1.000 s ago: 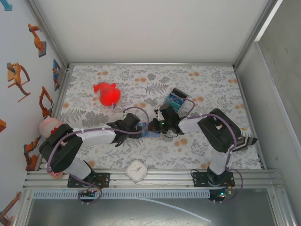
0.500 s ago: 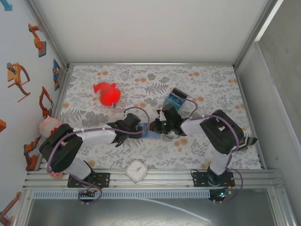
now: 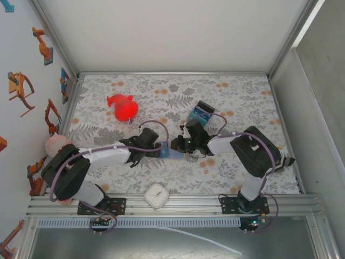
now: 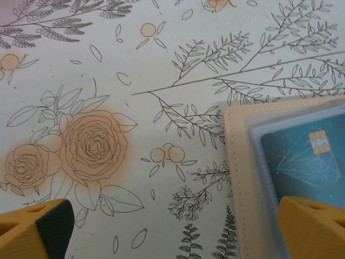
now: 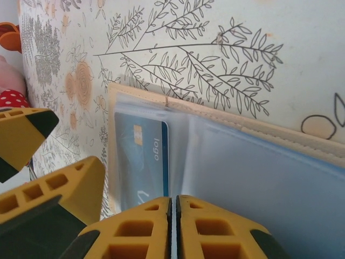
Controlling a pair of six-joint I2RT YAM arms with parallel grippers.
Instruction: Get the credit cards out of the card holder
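Clock (image 3: 157, 195) sits nearest, at the table's near edge between the two arm bases. Past it, mid-table, left gripper (image 3: 160, 149) and right gripper (image 3: 173, 145) meet tip to tip over the holder (image 3: 173, 154), which lies open and flat on the floral cloth (image 3: 237, 97).

Left wrist view: left gripper (image 4: 172, 232) is spread wide and holds nothing. One finger (image 4: 35, 229) is over bare cloth, well apart from the holder. The other finger (image 4: 312, 224) overlaps the near edge of the holder (image 4: 240, 178), just over the teal card (image 4: 302, 162). That card sits in a clear sleeve, chip up. Cannot tell if the finger touches it.

Right wrist view: right gripper (image 5: 172, 208) has its fingers pressed together, only a hairline seam between them. They sit at the holder's (image 5: 253, 172) middle fold, where a sleeve edge runs into the seam. Cannot tell if the sleeve is pinched. A blue card (image 5: 141, 162) marked "logo" lies in the pocket just beside these fingers, on the side toward the left gripper's fingers (image 5: 59, 186). It is still fully tucked in.

Farther back, a blue-and-teal block (image 3: 203, 112) lies just behind the right gripper. A red toy (image 3: 123, 107) sits far left, well apart from both.
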